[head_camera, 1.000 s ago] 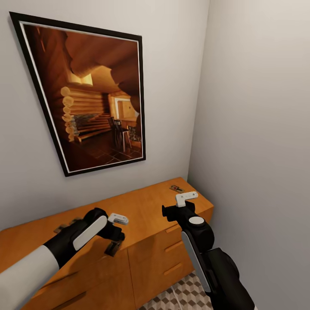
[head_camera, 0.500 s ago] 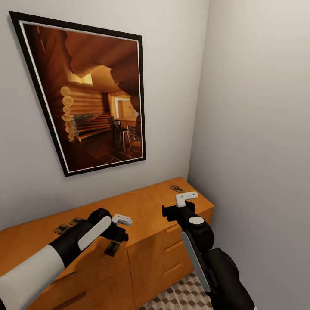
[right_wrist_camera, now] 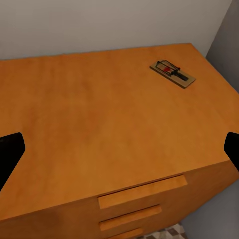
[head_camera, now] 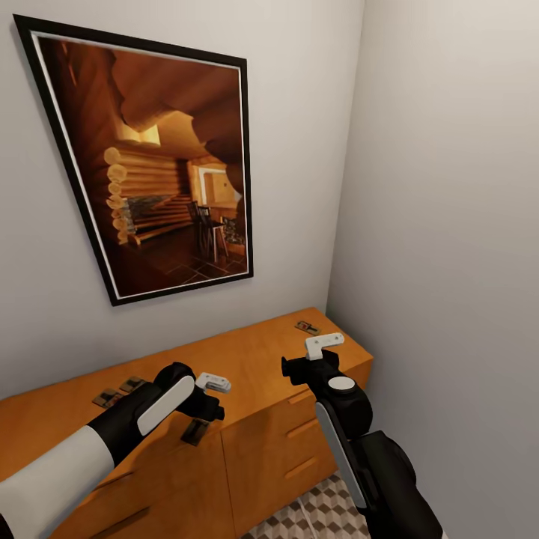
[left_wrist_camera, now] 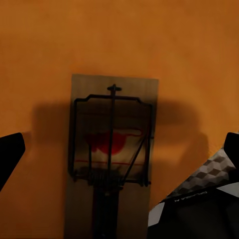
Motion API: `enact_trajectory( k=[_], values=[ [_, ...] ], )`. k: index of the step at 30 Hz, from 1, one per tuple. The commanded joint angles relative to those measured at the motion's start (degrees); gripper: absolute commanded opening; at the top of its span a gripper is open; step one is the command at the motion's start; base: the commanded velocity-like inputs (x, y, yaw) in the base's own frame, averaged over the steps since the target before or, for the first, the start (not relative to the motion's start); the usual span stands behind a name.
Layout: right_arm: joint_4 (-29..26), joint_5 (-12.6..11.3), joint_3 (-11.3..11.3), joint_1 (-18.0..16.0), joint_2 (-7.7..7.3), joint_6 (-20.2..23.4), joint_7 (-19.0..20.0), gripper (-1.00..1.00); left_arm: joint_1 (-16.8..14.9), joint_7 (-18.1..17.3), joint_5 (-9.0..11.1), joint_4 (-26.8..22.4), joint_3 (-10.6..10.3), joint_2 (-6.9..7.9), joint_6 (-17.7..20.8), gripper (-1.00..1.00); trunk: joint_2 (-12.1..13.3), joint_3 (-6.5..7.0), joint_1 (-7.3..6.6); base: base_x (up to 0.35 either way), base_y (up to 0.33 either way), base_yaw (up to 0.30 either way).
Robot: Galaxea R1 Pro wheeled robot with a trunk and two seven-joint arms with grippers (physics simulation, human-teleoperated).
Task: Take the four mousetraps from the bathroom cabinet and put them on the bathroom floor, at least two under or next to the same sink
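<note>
A: Four mousetraps are on the cabinet (head_camera: 254, 359) top. The nearest mousetrap (left_wrist_camera: 110, 149) lies directly below the left gripper (head_camera: 201, 412), fingers spread wide on either side, nothing held.

B: Detail?

A: The left wrist view resolves tan wood, a dark wire bar, a red patch. In the head view it is a dark sliver at the front edge.

B: Right gripper (head_camera: 318, 355)?

A: Spread apart, empty, above bare top. Beyond it, corner mousetrap (right_wrist_camera: 173, 73); far left, a pair of mousetraps (head_camera: 120, 391).

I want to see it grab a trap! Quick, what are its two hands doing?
Left hand: open, right above a mousetrap, holding nothing.
Right hand: open, holding nothing.
</note>
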Motion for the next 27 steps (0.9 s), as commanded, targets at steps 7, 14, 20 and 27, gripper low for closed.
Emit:
enact_trajectory(
  k=[7,14,20,27],
  values=[
    [0.0,-0.03,0.0,0.0,0.0,0.05,0.0,1.0,0.0,0.05,0.01,0.02,0.04,0.04,-0.03,1.0,-2.83,-1.26,1.54,0.0,0.0,0.0],
    [-0.01,-0.04,0.0,-0.01,0.0,0.08,0.0,1.0,0.0,0.08,0.02,0.02,0.08,0.06,-0.07,1.0,-3.23,-1.44,1.76,0.0,0.0,0.0],
    [0.01,-0.01,0.0,-0.01,0.0,0.06,0.0,1.0,0.0,0.09,0.02,0.7,0.08,0.03,-0.07,1.0,-4.43,-1.98,2.42,0.0,0.0,0.0],
    [0.02,0.01,0.0,-0.01,0.0,0.08,0.0,1.0,0.0,0.07,0.02,1.75,0.09,-0.07,-0.08,1.0,-6.44,-2.88,3.52,0.0,0.0,0.0]
  ],
)
